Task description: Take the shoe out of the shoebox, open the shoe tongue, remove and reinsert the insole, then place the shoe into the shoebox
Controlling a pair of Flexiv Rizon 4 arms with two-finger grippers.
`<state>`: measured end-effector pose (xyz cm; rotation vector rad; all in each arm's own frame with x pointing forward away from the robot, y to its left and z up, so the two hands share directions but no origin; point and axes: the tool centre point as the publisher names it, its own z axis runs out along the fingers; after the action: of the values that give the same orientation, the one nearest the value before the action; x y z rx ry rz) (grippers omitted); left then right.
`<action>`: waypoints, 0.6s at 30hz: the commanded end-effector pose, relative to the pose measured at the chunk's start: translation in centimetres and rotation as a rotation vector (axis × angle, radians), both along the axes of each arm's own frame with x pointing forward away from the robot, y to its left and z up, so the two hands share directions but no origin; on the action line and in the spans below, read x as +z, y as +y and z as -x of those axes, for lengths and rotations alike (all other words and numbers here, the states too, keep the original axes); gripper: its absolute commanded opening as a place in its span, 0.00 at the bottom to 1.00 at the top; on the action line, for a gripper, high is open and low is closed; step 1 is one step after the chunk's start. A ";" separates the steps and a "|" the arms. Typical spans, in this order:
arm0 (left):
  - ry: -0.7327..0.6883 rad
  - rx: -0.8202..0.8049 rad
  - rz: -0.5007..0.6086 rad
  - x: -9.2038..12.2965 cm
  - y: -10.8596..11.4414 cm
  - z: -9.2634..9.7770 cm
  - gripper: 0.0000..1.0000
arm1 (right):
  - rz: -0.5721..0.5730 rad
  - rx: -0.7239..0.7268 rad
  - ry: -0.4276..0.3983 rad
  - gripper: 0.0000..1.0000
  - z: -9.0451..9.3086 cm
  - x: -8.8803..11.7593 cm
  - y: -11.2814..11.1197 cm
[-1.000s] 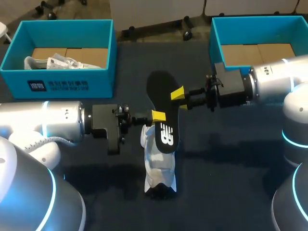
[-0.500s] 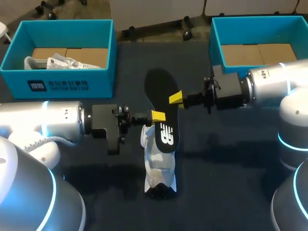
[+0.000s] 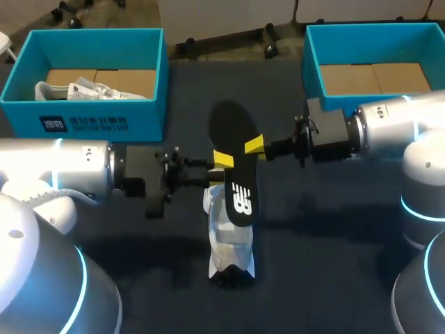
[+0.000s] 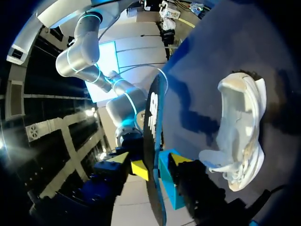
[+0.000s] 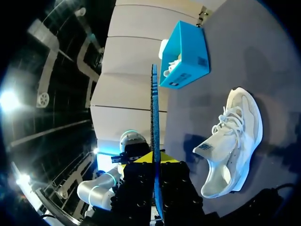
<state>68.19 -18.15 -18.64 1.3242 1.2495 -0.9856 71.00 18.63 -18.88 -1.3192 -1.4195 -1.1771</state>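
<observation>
**Insole's out, now it has to go back in**

Looks roughly halfway to me. The white mesh sneaker (image 3: 229, 243) is out on the dark table (image 3: 327, 229), mouth gaping, and the black foam insole (image 3: 240, 184) hangs just above it. The right gripper (image 3: 254, 145) is clamped on the insole's edge. The left gripper (image 4: 157, 164) looks released: its fingers sit either side of the insole, with a gap showing on one side.

What's left is sliding the insole back in, then boxing the shoe. The blue cardboard shoebox on the right (image 3: 313, 66) shows only its bare floor. The blue cardboard shoebox on the left (image 3: 83, 115) holds a second white shoe (image 3: 76, 89). Both arms crowd over the sneaker, so clearance looks tight.
</observation>
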 end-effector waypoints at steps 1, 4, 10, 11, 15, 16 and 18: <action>0.028 -0.025 -0.091 1.0 3.0 0.1 1.00 | -0.003 -0.006 0.000 0.00 0.3 -0.5 0.0; 0.050 -0.018 -0.147 1.1 3.8 -0.2 1.00 | 0.000 -0.005 0.001 0.00 0.3 -0.9 0.1; 0.097 -0.058 -0.354 3.0 4.9 -0.4 1.00 | -0.005 -0.003 0.007 0.00 0.4 -2.1 0.3; 0.100 -0.051 -0.386 3.3 5.0 -0.4 1.00 | -0.006 0.001 0.009 0.00 0.4 -2.3 0.3; 0.144 -0.069 -0.482 4.2 5.6 -1.2 1.00 | -0.002 0.005 0.013 0.00 0.6 -2.6 0.3; 0.141 -0.067 -0.520 4.5 5.8 -1.5 1.00 | -0.002 0.005 0.013 0.00 0.6 -2.6 0.3; 0.172 -0.079 -0.592 5.1 6.0 -2.3 1.00 | -0.002 0.005 0.013 0.00 0.6 -2.6 0.3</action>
<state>69.56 -12.92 -15.11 1.5673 1.5558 -0.8999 70.28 18.66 -21.39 -1.3187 -1.4103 -1.1650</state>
